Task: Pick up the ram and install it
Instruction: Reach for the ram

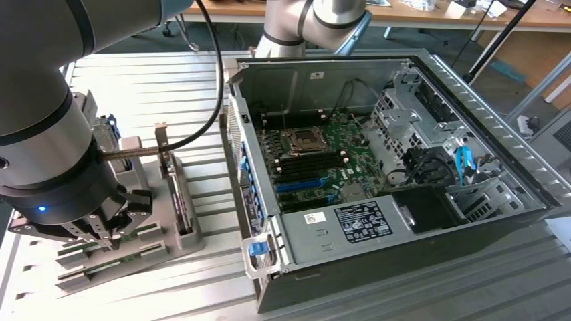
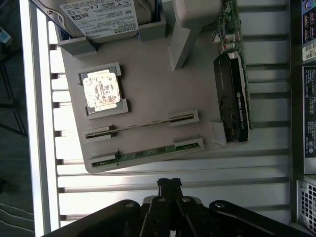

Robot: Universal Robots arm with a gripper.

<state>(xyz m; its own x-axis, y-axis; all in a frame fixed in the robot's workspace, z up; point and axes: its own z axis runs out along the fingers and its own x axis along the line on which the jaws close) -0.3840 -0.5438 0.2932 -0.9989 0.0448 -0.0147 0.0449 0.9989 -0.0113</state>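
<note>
Green ram (image 2: 148, 154) stands on edge in its holder on the grey tray (image 2: 148, 89), just ahead of and below the gripper (image 2: 169, 183). The gripper's fingers are closed together on nothing. I judge that neither pickup nor installation is done. The ram's long axis lies level, along the tray edge nearest the gripper.

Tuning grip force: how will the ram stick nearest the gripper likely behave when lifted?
The ram is a thin, narrow green board, so probably light and fairly stiff, yet fragile if squeezed hard. It appears to stand on edge between the end brackets of the grey holder, so it may bind or tip if pulled at an angle.
</note>
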